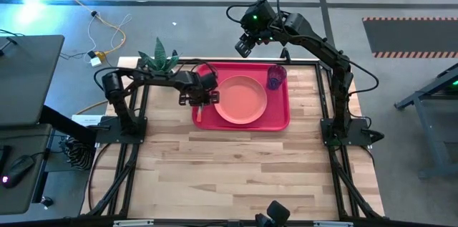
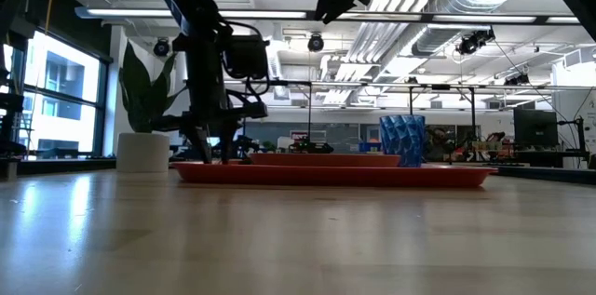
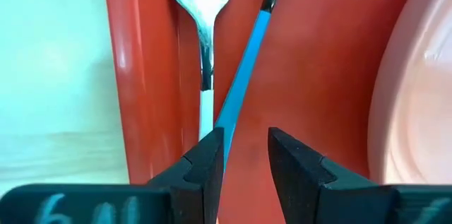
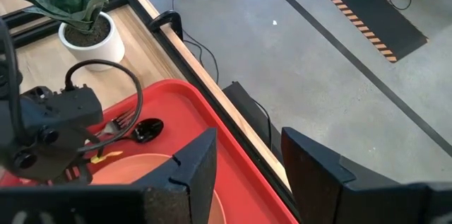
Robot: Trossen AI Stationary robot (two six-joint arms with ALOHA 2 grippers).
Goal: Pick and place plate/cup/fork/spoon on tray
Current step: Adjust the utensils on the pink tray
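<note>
The red tray (image 1: pixel 279 116) lies at the table's far middle. The pink plate (image 1: pixel 241 99) sits on it, and the blue cup (image 1: pixel 276 76) stands in its far right corner. The fork (image 3: pixel 201 12) and the teal-handled spoon (image 3: pixel 247 68) lie side by side on the tray's left strip, between its rim and the plate (image 3: pixel 417 111). Their heads also show in the right wrist view (image 4: pixel 141 128). My left gripper (image 3: pixel 244 153) is open, pointing down just above the two handles. My right gripper (image 4: pixel 244 167) is open and empty, high beyond the tray's far edge (image 1: pixel 245 46). My left gripper's fingers point down from above at the handles. One fingertip (image 3: pixel 208 157) covers part of the spoon's teal handle (image 3: pixel 229 114). Whether it touches the handle, I cannot tell. The spoon lies flat on the tray.
A potted plant (image 1: pixel 159 59) in a white pot stands at the table's far left, close behind my left arm. The near half of the wooden table (image 1: pixel 236 170) is bare wood. Cables lie on the floor beyond the far edge.
</note>
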